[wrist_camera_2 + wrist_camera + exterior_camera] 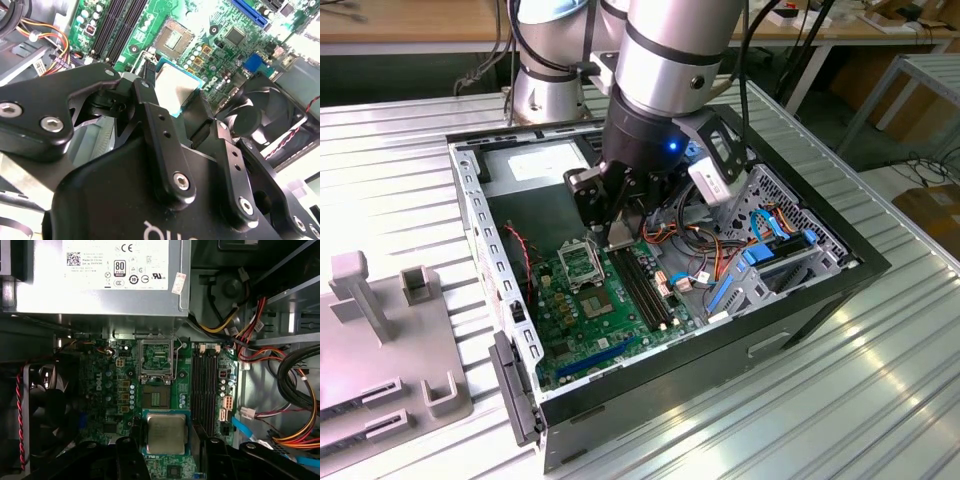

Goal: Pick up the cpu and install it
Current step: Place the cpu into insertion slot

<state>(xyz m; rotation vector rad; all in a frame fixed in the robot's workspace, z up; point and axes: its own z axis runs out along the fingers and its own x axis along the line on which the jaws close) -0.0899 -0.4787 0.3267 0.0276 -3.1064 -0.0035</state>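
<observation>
1. currently the gripper (620,232) is down inside the open case (650,395), jaws closed to the cpu's width and clamped on two of its opposite edges.
2. cpu (166,434) sits flat between the fingers (150,117), metal lid facing the wrist cameras. it looks clear of the board (107,390) under the jaws. the edge grip leaves the underside free, i judge so it can seat without the fingers fouling.
3. socket (156,399) lies just ahead of the jaws in the first wrist view, bare, its frame swung up out of the way. cpu is near it but not over it, so the install is not yet done.
4. ram slots (202,385) run beside one jaw, and the fan (260,115) sits beyond the other. tight quarters, which is likely why the arm stands upright over the board.
5. cables (295,390) hang on the slot side, well apart from the jaws.
</observation>
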